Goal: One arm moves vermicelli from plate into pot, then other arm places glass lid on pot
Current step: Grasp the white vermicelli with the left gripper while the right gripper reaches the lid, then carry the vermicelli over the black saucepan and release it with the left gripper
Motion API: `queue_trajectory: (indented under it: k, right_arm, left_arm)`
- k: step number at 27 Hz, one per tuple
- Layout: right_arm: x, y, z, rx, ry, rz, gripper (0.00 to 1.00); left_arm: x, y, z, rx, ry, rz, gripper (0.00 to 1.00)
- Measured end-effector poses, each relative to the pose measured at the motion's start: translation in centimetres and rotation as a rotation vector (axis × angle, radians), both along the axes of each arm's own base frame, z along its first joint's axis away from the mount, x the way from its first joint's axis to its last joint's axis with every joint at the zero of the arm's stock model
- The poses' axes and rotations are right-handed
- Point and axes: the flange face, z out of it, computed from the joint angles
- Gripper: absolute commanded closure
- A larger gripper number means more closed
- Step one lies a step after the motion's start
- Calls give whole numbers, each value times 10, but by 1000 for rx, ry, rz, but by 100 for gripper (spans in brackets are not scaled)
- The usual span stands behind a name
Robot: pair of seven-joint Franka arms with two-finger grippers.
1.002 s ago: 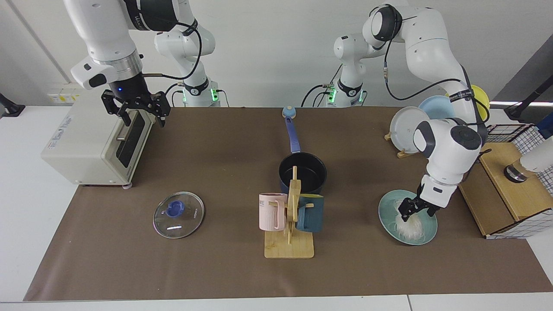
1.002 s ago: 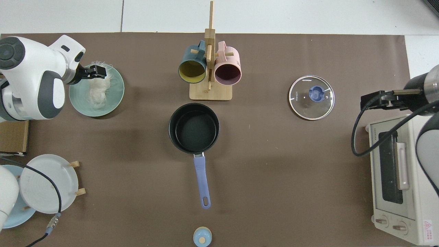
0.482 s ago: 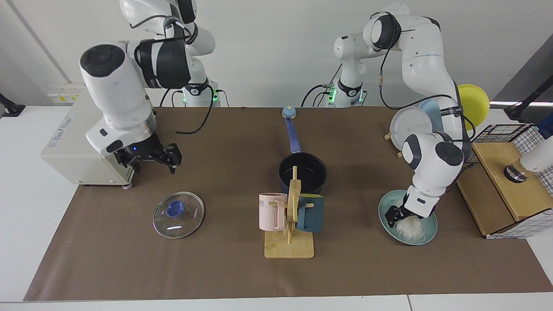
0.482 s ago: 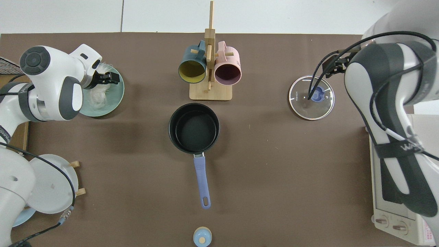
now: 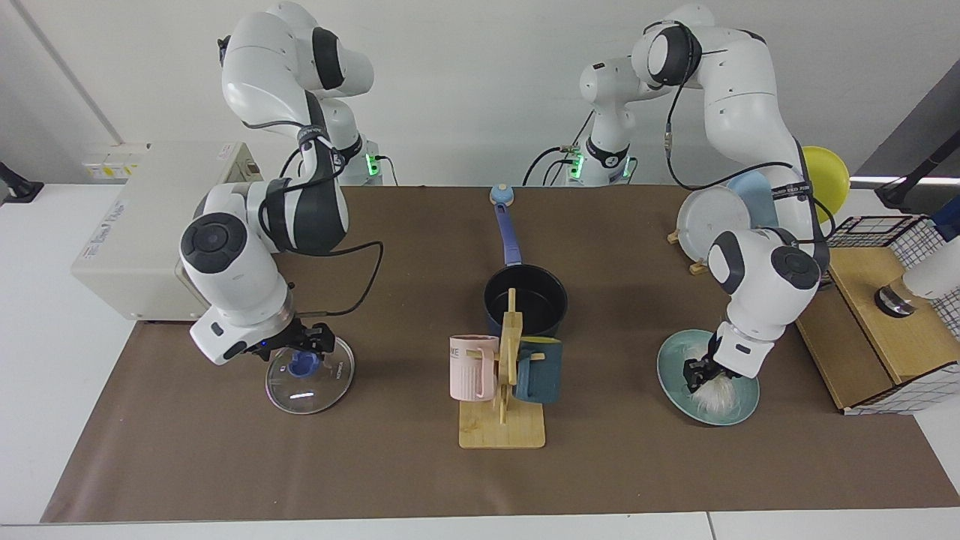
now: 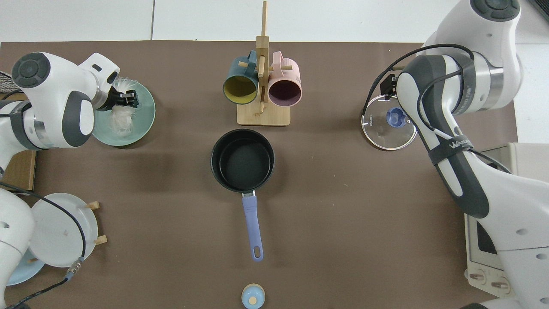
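Table (image 5: 45, 420) under brown mat (image 5: 375, 465): plate (image 5: 671, 358), pot (image 5: 525, 300), glass lid (image 5: 315, 379), mug rack (image 5: 502, 431), toaster oven (image 5: 127, 247), plate rack (image 5: 701, 264).

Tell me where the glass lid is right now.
The glass lid lies flat on the brown mat at the facing view's left, in front of the toaster oven, with the right gripper low over its blue knob.

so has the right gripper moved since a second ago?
Yes. The right gripper came down from the white toaster oven to the blue knob of the clear glass lid.
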Motion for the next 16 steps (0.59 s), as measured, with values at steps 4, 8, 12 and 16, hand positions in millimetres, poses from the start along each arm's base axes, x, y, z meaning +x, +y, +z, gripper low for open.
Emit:
queue_trajectory:
  k: [4, 8, 12, 16]
  right_arm:
    - [0, -6, -25, 10, 7, -5, 1]
    - [-5, -9, -44, 12, 36, -10, 1]
    - [-7, -13, -64, 13, 35, -14, 1]
    - [-10, -14, -80, 13, 41, -13, 1]
  left_arm:
    - [0, -5, 30, -5, 28, 2, 100]
    - [-5, -14, 83, -25, 25, 25, 100]
    - [-22, -36, 142, -45, 14, 42, 100]
    - [-44, -77, 188, -63, 23, 55, 100]
